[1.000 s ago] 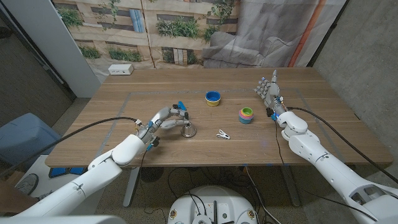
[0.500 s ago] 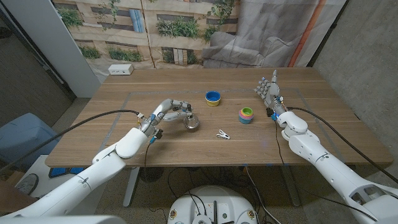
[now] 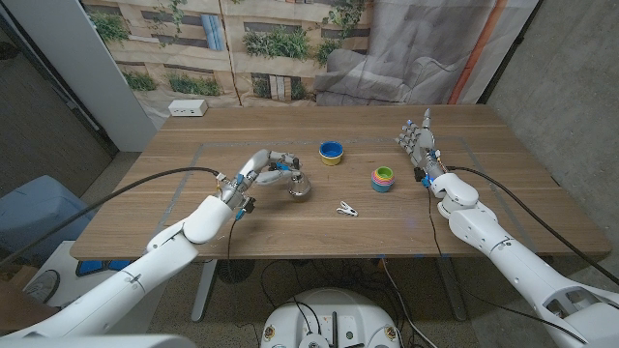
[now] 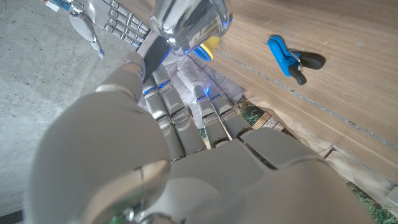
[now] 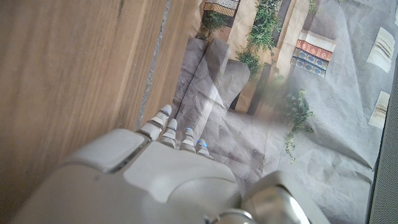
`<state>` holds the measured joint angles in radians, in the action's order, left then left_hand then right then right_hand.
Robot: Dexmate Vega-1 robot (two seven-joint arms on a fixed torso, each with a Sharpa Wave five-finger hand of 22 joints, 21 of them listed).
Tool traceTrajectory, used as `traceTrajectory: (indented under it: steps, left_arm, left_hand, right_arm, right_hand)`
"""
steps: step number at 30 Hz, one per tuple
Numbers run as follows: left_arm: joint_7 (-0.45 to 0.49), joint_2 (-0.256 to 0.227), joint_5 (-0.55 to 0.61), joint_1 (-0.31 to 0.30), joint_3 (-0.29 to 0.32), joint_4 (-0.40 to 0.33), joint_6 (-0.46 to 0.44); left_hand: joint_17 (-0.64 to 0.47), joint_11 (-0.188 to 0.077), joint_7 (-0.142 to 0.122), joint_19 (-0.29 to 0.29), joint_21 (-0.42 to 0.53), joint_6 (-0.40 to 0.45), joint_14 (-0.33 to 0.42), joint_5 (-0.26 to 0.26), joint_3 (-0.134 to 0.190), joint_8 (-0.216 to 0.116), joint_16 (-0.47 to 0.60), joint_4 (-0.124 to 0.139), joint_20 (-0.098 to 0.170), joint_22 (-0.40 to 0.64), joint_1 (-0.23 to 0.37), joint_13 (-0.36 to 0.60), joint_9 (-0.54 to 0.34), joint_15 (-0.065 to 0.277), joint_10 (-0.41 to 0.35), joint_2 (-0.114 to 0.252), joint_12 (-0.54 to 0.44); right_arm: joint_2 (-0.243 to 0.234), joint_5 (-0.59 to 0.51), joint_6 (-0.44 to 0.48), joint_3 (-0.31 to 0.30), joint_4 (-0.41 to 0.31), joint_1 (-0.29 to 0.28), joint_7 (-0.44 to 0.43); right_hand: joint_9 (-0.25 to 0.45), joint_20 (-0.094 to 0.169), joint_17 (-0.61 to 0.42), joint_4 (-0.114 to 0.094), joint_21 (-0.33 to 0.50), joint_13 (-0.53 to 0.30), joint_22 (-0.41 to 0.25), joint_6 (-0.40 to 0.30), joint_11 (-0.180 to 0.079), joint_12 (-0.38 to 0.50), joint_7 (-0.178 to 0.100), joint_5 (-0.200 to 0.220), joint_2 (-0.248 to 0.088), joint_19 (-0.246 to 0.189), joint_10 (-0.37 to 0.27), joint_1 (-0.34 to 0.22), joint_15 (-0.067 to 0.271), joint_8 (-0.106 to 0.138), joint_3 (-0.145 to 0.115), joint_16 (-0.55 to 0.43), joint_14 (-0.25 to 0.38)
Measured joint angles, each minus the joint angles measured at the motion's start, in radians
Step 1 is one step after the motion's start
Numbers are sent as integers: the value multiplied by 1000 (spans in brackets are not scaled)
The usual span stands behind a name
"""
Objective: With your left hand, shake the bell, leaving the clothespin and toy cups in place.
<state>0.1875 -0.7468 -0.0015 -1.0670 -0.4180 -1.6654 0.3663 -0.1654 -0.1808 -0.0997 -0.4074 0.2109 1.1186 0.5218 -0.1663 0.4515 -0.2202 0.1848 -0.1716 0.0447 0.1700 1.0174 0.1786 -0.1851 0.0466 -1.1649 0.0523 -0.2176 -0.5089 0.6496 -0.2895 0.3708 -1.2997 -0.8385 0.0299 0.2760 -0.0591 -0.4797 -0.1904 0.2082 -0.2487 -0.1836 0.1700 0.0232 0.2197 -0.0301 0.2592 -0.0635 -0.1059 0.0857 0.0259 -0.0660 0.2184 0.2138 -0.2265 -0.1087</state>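
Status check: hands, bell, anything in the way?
Left hand grips the bell, lifted and tilted. Right hand open, holding nothing, right of the stacked toy cups. Clothespin and blue cup apart from the bell; nothing blocking.

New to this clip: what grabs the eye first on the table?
The left hand grips a shiny silver metal bell near the wooden table's middle. To its right lie a small white clothespin, a stack of rainbow toy cups and a blue-and-yellow cup. The right hand stands upright.
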Motion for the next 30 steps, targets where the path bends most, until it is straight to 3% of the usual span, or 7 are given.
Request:
traceTrajectory:
  steps: [14, 21, 22, 30]
  left_arm:
    - [32, 14, -124, -53, 29, -111, -222]
    - [54, 16, -202, -56, 32, -121, -344]
    - [57, 21, -214, -65, 42, -174, -363]
    - [79, 26, -313, -64, 55, -232, -498]
  left_hand:
    - [0, 0, 0, -2, 0, 0, 9, -1, -9, 4, 0, -2, -2, 0, 7, 1, 1, 2, 0, 6, 6]
    - [0, 0, 0, -2, 0, 0, 9, -1, -13, 6, 0, 2, -2, 0, 14, 1, 2, 2, 0, 5, 8]
    - [0, 0, 0, -2, 0, 0, 9, -1, -13, 8, 0, 2, -2, 0, 14, 1, 2, 2, 0, 5, 8]
    - [2, 5, 0, -2, 0, 0, 9, -1, -21, 10, 0, 2, -2, 5, 16, 1, -4, 2, -5, 2, 11]
  right_arm:
    - [0, 0, 0, 0, 0, 0, 0]
    - [0, 0, 0, 0, 0, 0, 0]
    - [0, -1, 0, 0, 0, 0, 0]
    - [0, -1, 0, 0, 1, 0, 0]
  right_hand:
    - [0, 0, 0, 0, 0, 0, 0, 0, 0, 0, 0, 0, 0, 0, 0, 0, 0, 0, 0, 0, 0]
    - [0, 0, 0, 0, 0, 0, 0, 0, 0, 0, 0, 0, 0, 0, 0, 0, 0, 0, 0, 0, 0]
    - [0, 0, 0, 0, 0, 0, 0, 0, 0, 0, 0, 0, 0, 0, 0, 0, 0, 0, 0, 0, 0]
    - [0, 0, 0, 0, 0, 0, 0, 0, 0, 0, 0, 0, 0, 0, 0, 0, 0, 0, 0, 0, 0]
